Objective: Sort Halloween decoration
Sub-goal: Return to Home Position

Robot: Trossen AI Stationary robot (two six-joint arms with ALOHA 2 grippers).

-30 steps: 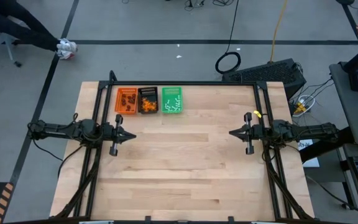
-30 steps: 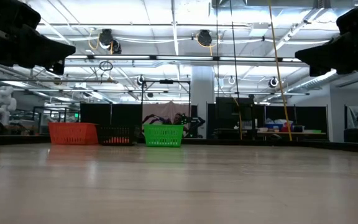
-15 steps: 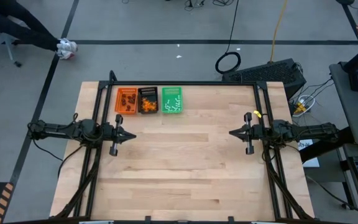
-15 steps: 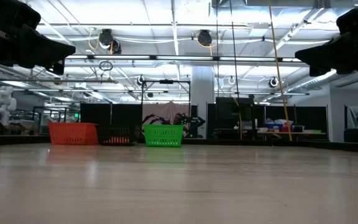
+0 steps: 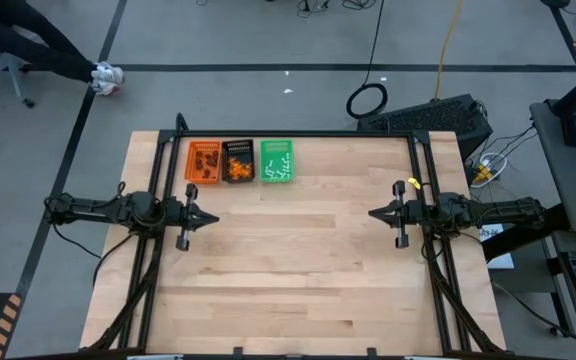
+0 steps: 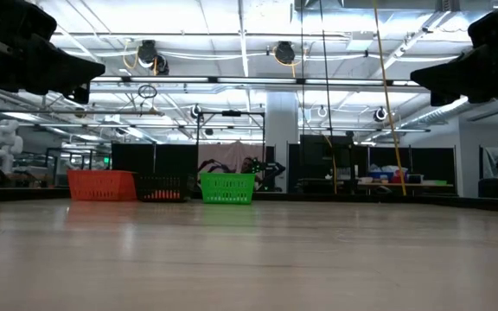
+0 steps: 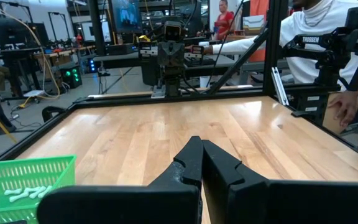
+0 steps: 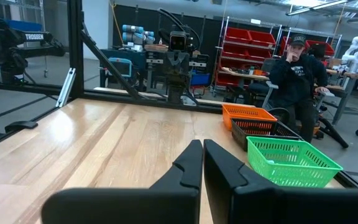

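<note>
Two arms are stretching out level above the wooden surface (image 5: pixel 298 280), facing one another across its middle. The left arm (image 5: pixel 118 210) is reaching in from the left edge and the right arm (image 5: pixel 478 212) from the right edge, the two well apart. The left jaws are pressing together tip to tip with nothing between them, and the right jaws are doing the same. Both pairs are pointing inward and hanging over bare wood.

Three trays are sitting side by side along the far edge, on the left arm's side and clear of both arms. The sorted decoration is lying inside them — dark brown blobs (image 5: pixel 205 160) in the orange tray (image 5: pixel 190 163), orange blobs (image 5: pixel 238 170) in the black tray (image 5: pixel 238 147), and thin white sticks (image 5: pixel 278 170) in the green tray (image 5: pixel 277 146).
</note>
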